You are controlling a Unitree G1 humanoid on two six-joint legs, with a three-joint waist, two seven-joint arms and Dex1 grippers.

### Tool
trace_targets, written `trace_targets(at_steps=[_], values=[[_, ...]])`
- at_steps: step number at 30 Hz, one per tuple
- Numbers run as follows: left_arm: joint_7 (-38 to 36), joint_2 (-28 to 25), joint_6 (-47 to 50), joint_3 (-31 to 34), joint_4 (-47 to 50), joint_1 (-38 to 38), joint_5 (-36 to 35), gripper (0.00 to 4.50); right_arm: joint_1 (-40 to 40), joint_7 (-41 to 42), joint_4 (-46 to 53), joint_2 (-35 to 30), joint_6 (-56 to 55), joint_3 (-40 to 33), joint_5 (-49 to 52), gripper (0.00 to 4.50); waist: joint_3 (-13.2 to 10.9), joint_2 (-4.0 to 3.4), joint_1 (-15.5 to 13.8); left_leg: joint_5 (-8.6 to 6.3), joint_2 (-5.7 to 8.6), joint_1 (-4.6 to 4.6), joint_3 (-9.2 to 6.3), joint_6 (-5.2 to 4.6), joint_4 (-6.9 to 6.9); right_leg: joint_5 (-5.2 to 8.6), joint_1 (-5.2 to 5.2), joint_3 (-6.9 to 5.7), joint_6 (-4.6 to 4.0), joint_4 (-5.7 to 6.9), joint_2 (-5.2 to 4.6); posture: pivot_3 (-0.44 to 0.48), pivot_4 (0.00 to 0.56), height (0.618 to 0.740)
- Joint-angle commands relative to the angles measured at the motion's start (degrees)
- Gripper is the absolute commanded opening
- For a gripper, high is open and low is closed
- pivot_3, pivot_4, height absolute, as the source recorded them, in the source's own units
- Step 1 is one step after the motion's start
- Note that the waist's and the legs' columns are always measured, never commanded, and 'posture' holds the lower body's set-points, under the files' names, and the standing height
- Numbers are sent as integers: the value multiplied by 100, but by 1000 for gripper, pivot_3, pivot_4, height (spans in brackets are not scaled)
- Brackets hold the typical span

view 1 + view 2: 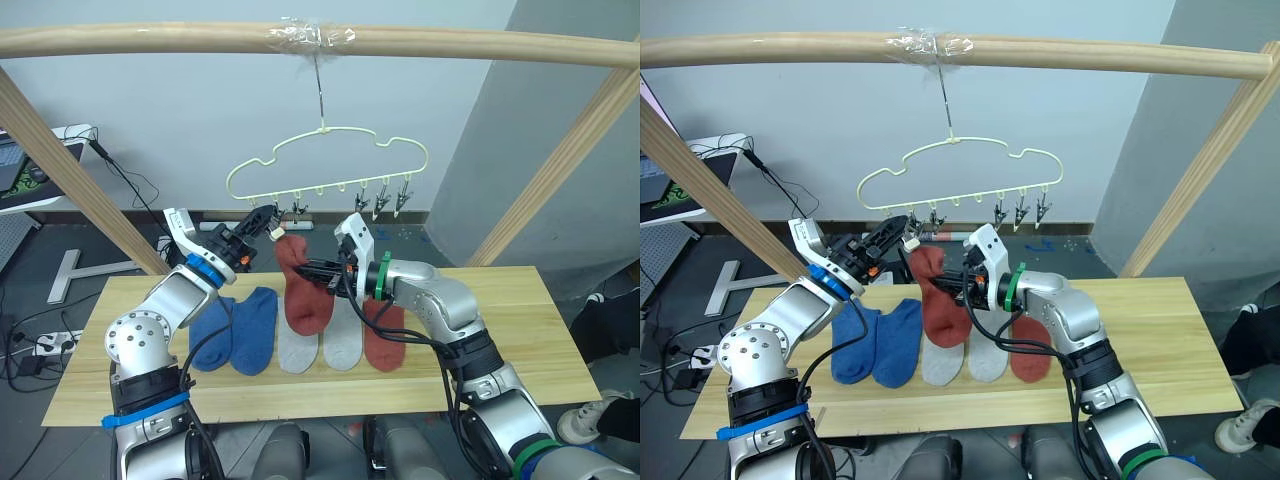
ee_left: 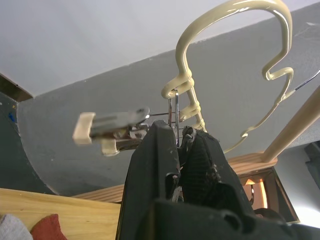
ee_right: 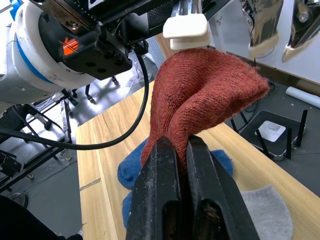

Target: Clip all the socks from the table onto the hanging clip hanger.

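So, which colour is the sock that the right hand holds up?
Rust red; the sock shows best in the right wrist view, pinched by the right hand.

A wooden frame (image 1: 300, 40) spans overhead before a pale wall (image 1: 180, 110); cables (image 1: 130, 185) trail on grey floor (image 1: 60, 245).

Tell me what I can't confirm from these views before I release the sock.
- Whether the clip has bitten the rust sock: the clip's mouth shows only small in the head views, and the left gripper's fingers block it in the left wrist view.
- Grey socks: partly hidden behind the hanging sock and the right gripper.
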State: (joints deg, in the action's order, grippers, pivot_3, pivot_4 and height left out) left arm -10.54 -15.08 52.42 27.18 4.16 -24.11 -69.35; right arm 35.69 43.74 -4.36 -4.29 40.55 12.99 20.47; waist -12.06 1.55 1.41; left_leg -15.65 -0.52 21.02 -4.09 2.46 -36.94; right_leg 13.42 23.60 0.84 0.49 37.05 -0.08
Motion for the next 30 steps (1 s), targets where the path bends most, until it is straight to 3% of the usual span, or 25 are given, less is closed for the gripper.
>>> trace_targets(at_steps=[1,30], values=[[-71,-88,-72,-54,184,38,-56,232,-17,33,416,13,90,-122,273,14,0,0,1,0,0,0,1,0,0,0,0,0,0,0,0,48,188,740],[-98,-113,-157,-181,251,23,-90,232,298,-206,-59,270,-187,-38,237,14,-1,-1,4,-1,0,1,0,0,1,3,3,0,4,-1,0,52,194,740]])
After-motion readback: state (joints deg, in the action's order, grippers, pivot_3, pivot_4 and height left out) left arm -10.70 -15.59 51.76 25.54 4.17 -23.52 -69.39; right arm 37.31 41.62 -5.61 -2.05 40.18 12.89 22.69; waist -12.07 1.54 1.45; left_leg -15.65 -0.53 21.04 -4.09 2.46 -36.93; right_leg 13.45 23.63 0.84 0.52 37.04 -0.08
